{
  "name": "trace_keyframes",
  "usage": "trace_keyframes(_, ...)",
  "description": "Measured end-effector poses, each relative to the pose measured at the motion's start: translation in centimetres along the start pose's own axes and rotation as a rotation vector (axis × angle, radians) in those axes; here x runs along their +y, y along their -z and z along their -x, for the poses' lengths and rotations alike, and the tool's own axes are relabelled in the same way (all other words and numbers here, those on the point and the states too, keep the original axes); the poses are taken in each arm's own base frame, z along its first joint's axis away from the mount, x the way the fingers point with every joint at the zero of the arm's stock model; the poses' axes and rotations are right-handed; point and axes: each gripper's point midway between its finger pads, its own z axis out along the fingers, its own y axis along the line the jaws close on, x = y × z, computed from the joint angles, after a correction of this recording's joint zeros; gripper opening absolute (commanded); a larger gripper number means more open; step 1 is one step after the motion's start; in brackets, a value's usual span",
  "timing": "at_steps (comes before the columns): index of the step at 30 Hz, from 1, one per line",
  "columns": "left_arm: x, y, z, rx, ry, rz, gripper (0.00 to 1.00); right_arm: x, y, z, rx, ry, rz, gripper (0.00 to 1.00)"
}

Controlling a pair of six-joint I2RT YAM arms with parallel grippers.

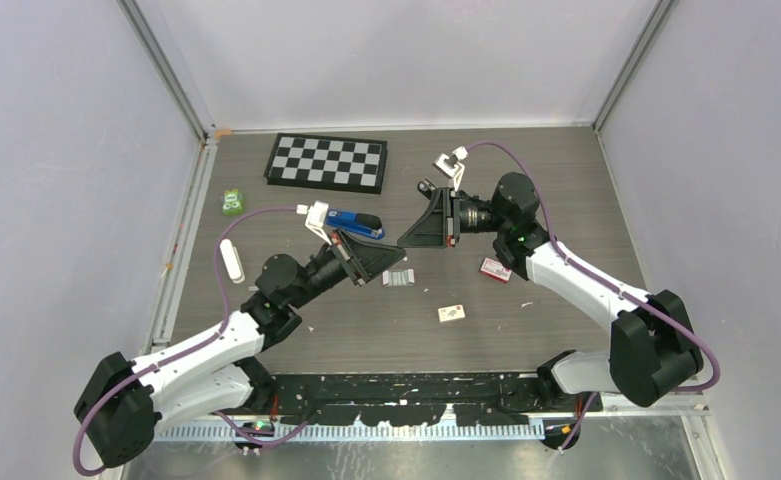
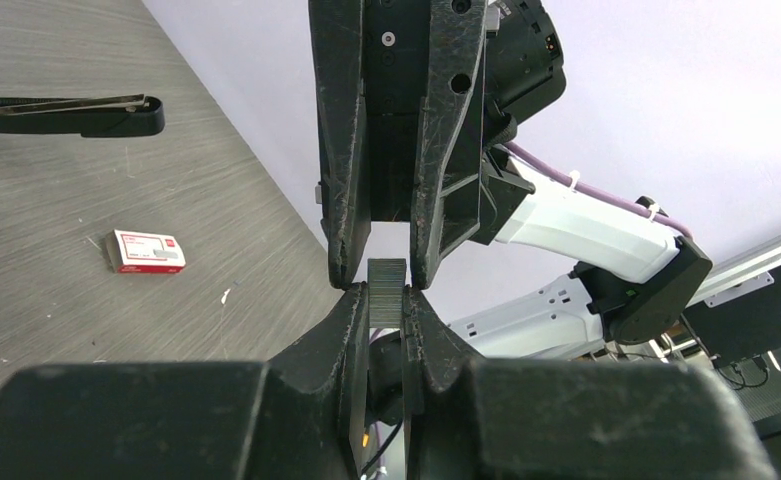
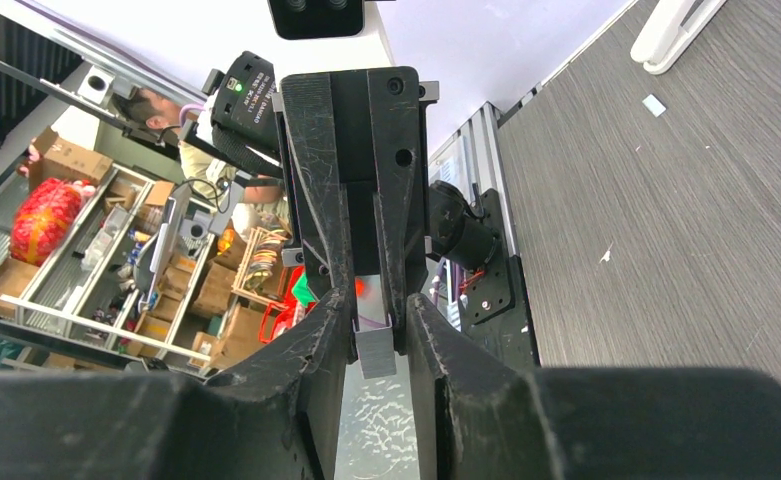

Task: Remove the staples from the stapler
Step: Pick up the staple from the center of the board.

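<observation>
A short ribbed grey staple strip (image 2: 387, 285) is pinched between my left gripper's (image 2: 387, 302) fingertips and held in the air above the table. My right gripper (image 3: 379, 322) faces it tip to tip. Its fingers stand on either side of the strip's other end (image 3: 376, 352), with a thin gap showing on one side. In the top view the two grippers, left (image 1: 396, 258) and right (image 1: 408, 238), meet over the table's middle. More staples (image 1: 398, 278) lie on the table just below them. The blue-and-black stapler (image 1: 356, 224) lies behind my left gripper.
A checkerboard (image 1: 328, 161) lies at the back. A green item (image 1: 231, 202) and a white oblong thing (image 1: 230, 260) are at the left. A red-and-white box (image 1: 496, 270) and a whitish box (image 1: 452, 313) lie near the right arm. A long black bar (image 2: 66, 115) rests on the table.
</observation>
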Motion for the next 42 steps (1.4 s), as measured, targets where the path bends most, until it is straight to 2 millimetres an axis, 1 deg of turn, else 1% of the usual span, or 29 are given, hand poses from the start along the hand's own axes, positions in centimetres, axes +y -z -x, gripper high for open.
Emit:
trace_keyframes(3, 0.0, 0.0, 0.0, -0.003, 0.001, -0.001, 0.08, 0.0, 0.0, 0.0, 0.0, 0.0, 0.0, 0.3)
trace_keyframes(4, 0.0, 0.0, 0.1, -0.004, 0.001, -0.003, 0.08, 0.0, 0.0, 0.0, 0.001, 0.0, 0.0, 0.27)
trace_keyframes(8, -0.1, 0.0, 0.1, -0.006, 0.013, -0.005, 0.09, 0.1, 0.0, 0.0, 0.0, 0.009, 0.005, 0.22)
trace_keyframes(11, -0.1, 0.0, 0.0, -0.007, 0.019, -0.007, 0.11, 0.2, 0.0, 0.1, -0.002, 0.015, 0.007, 0.18)
trace_keyframes(13, -0.1, 0.0, 0.0, -0.007, 0.021, -0.008, 0.14, 0.2, 0.0, 0.1, -0.002, 0.015, 0.007, 0.13)
trace_keyframes(18, -0.1, -0.1, 0.1, -0.009, 0.023, -0.011, 0.17, 0.2, 0.0, 0.1, -0.004, 0.02, 0.009, 0.11)
trace_keyframes(26, -0.2, -0.2, 0.0, -0.009, 0.033, -0.015, 0.39, 0.2, -0.1, 0.1, -0.003, 0.023, 0.01, 0.1)
trace_keyframes(31, 0.0, -0.1, 0.0, -0.01, 0.035, -0.011, 0.45, 0.1, -0.2, -0.2, 0.008, 0.013, 0.007, 0.1)
trace_keyframes(35, 0.1, 0.3, 0.0, -0.016, 0.018, -0.003, 0.53, -0.2, -0.2, -0.5, 0.016, 0.016, -0.002, 0.1)
trace_keyframes(38, -0.2, 1.1, 0.2, -0.019, -0.02, 0.007, 0.62, -0.7, 0.0, -0.7, 0.023, 0.015, -0.02, 0.1)
trace_keyframes(41, -0.8, 2.8, 0.9, -0.035, -0.103, 0.027, 0.75, -1.4, 0.3, -0.9, 0.025, 0.017, -0.047, 0.1)
trace_keyframes(42, -0.9, 3.3, 1.1, -0.039, -0.132, 0.033, 0.77, -1.7, 0.5, -0.9, 0.023, 0.024, -0.061, 0.1)
